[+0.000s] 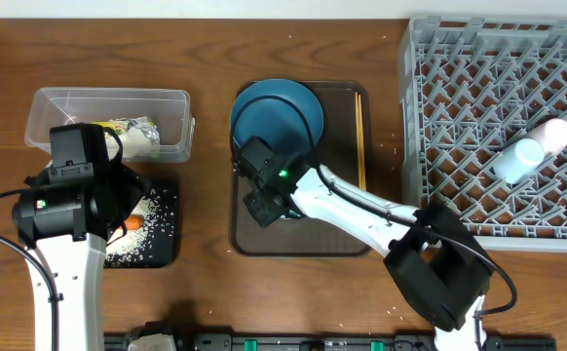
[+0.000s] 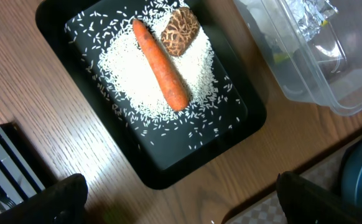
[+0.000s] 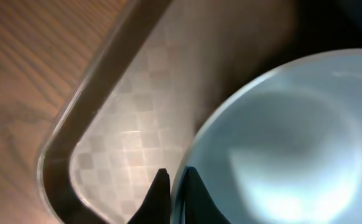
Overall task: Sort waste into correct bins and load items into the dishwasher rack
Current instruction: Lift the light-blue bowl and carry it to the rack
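Note:
My right gripper is shut on the rim of the small light blue bowl, low over the brown serving tray. From overhead the gripper hides the bowl, just in front of the dark blue dish. The chopsticks lie along the tray's right side. My left gripper is open and empty above the black tray, which holds the carrot, the brown lump and rice. The clear tub holds the wrapper. The grey rack holds a whitish cup and a light blue cup.
The black tray lies in front of the clear tub at the left. A few rice grains are scattered on the wooden table near the rack's left edge. A dark fixture runs along the table's front edge.

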`<state>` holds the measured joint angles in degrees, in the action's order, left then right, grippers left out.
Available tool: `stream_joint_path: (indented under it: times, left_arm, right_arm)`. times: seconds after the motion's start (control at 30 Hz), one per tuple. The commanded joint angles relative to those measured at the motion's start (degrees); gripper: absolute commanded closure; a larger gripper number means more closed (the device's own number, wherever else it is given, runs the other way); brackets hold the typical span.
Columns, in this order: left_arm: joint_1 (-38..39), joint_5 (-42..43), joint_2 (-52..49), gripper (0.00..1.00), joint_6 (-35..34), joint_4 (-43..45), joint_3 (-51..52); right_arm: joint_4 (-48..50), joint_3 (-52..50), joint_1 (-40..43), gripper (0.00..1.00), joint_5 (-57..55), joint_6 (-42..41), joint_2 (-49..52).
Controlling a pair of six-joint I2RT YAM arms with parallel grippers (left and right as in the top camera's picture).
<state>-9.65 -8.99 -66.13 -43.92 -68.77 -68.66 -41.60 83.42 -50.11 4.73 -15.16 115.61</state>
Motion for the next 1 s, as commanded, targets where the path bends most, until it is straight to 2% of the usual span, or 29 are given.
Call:
stream_joint_path:
  times: [0.0, 0.17, 0.37, 0.57, 0.67, 0.9, 0.97]
  left_arm:
    - [-0.31, -0.70, -0.09, 0.02, -0.92, -0.20, 0.20]
    - [-0.31, -0.70, -0.09, 0.02, -0.92, -0.20, 0.20]
    - [-0.31, -0.70, -0.09, 0.02, -0.92, -0.20, 0.20]
    - [-0.31, -0.70, -0.09, 0.02, -0.92, -0.20, 0.20]
    - [-0.31, -0.70, -0.09, 0.02, -0.92, -0.20, 0.20]
    - [-0.31, -0.70, -0.09, 0.02, -0.92, -0.20, 0.20]
    - [-0.31, -0.70, -0.09, 0.02, -0.92, -0.20, 0.20]
  right_arm:
    - [-3.39, 5.35, -0.20, 0.99, 3.04, -1.11, -1.51]
    - [-9.97, 12.68, 1.97, 0.99, 3.02, -1.09, -4.24]
    - [-14.58, 16.65, 11.41, 0.99, 5.97, -1.03, -9.97]
    - [-14.53, 16.65, 28.81, 0.99, 17.57, 4.46, -14.12]
    - [-13.77, 16.57, 39.93, 0.99, 28.87, 9.81, -13.62]
    - [-5.20, 16.52, 58.47, 0.99, 48.13, 11.19, -9.62]
    - [-3.15, 16.52, 60.83, 0.99, 48.19, 11.17, -8.39]
